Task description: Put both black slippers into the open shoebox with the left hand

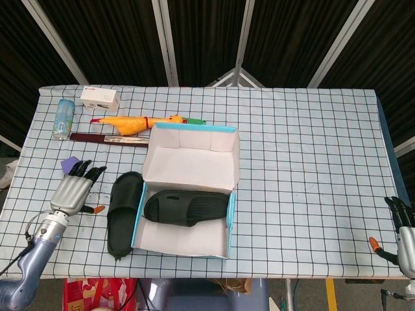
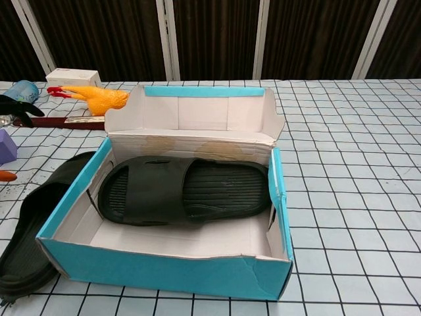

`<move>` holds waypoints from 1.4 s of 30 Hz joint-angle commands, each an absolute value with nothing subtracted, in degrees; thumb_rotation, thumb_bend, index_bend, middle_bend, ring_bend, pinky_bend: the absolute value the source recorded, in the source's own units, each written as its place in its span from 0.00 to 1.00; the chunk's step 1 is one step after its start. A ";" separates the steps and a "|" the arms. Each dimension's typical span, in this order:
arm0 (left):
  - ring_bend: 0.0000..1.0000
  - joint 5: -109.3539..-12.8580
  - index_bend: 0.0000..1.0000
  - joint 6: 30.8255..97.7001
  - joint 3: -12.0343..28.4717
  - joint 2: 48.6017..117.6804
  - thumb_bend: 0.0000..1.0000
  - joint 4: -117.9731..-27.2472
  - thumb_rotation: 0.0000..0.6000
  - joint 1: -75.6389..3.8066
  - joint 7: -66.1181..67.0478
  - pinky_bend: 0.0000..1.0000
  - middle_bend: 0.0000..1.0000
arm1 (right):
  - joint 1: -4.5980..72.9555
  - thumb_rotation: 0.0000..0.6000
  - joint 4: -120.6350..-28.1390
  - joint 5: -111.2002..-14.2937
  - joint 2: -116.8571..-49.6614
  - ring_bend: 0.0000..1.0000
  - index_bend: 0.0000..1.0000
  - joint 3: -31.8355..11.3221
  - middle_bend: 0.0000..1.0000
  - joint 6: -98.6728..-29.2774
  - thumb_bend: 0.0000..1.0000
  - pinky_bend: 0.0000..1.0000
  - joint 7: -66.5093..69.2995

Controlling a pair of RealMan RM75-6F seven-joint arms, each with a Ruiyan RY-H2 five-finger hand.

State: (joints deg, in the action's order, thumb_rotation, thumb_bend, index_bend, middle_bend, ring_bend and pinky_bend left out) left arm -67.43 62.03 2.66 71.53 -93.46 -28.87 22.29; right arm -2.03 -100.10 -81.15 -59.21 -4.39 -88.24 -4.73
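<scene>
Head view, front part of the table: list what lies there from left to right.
Left hand → black slipper on the table → open shoebox with the other black slipper inside → bare checked tablecloth → right hand at the far right edge.

One slipper boxed, one outside
Left hand (image 1: 73,192) hovers empty beside the loose slipper (image 1: 124,214); shoebox (image 1: 224,241) holds the other slipper (image 1: 187,207).

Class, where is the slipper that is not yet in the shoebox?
In the head view, the loose slipper lies on the table against the shoebox's left wall, right of the left hand.
</scene>
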 commanded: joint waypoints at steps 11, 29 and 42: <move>0.00 -60.10 0.12 54.02 3.96 71.89 0.10 -95.91 0.77 -33.51 25.43 0.03 0.18 | -2.03 1.00 -100.28 -81.30 -59.17 0.17 0.12 -4.26 0.12 -88.23 0.25 0.14 -5.04; 0.00 -53.28 0.13 49.90 4.75 73.26 0.10 -94.70 0.76 -36.74 23.64 0.03 0.20 | -1.86 1.00 -100.35 -81.24 -59.19 0.17 0.12 -4.14 0.12 -87.84 0.25 0.14 -5.42; 0.00 -52.44 0.25 48.49 3.44 75.47 0.25 -92.89 0.81 -38.95 24.52 0.03 0.25 | -1.77 1.00 -100.36 -81.17 -59.12 0.17 0.12 -4.09 0.12 -87.61 0.25 0.14 -5.35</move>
